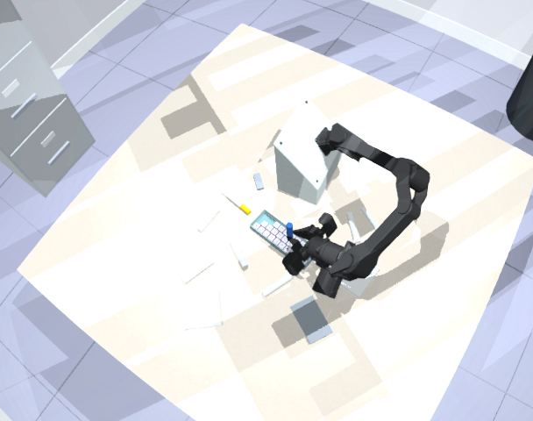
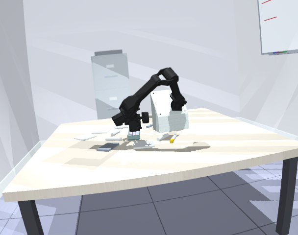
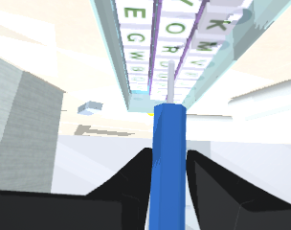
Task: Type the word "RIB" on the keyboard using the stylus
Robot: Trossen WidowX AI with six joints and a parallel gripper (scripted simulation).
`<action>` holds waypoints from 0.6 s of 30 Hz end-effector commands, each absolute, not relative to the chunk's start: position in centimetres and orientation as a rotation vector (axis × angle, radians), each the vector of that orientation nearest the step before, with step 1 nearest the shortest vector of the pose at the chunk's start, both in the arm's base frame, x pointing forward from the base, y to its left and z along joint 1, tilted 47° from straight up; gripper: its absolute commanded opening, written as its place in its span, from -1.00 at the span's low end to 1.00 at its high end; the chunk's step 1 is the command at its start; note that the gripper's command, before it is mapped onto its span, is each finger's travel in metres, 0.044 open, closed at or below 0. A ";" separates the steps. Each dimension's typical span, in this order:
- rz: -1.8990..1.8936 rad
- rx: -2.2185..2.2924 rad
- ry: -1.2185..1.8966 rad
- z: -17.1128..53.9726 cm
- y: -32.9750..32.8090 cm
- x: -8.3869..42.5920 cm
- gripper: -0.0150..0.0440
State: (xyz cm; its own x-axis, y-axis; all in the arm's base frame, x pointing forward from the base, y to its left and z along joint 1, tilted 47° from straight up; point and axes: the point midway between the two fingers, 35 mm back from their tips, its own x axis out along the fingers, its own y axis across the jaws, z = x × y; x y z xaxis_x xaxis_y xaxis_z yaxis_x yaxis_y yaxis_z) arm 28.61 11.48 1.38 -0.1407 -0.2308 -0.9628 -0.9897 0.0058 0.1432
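The small teal-framed keyboard (image 1: 265, 212) (image 2: 133, 137) (image 3: 141, 103) lies on the desk with white lettered keys. My gripper (image 1: 291, 236) (image 3: 168, 156) is shut on the blue stylus (image 1: 289, 229) (image 3: 169, 134), with one black finger on each side of its handle. The stylus's thin grey tip points at the keyboard. In the wrist view the tip overlaps the middle row of keys, just beyond the R, on a key whose letter it partly covers. I cannot tell whether the tip touches a key. In the exterior view the arm hides the stylus.
A large whitish sloped box (image 1: 298, 181) (image 2: 170, 122) (image 3: 21, 129) stands beside the keyboard. A yellow-ended tool (image 1: 245, 209) (image 2: 171, 140) and a small grey-blue block (image 1: 258, 181) (image 2: 149, 125) (image 3: 90, 107) lie nearby. A flat grey item (image 1: 311, 319) and several pale rods lie around the keyboard.
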 end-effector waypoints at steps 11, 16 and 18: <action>1.205 -1.313 1.485 1.0 11.9 28.5 -0.22; 1.205 -1.313 1.485 0.9 12.1 28.5 -0.22; 1.205 -1.313 1.485 0.8 12.1 28.5 -0.22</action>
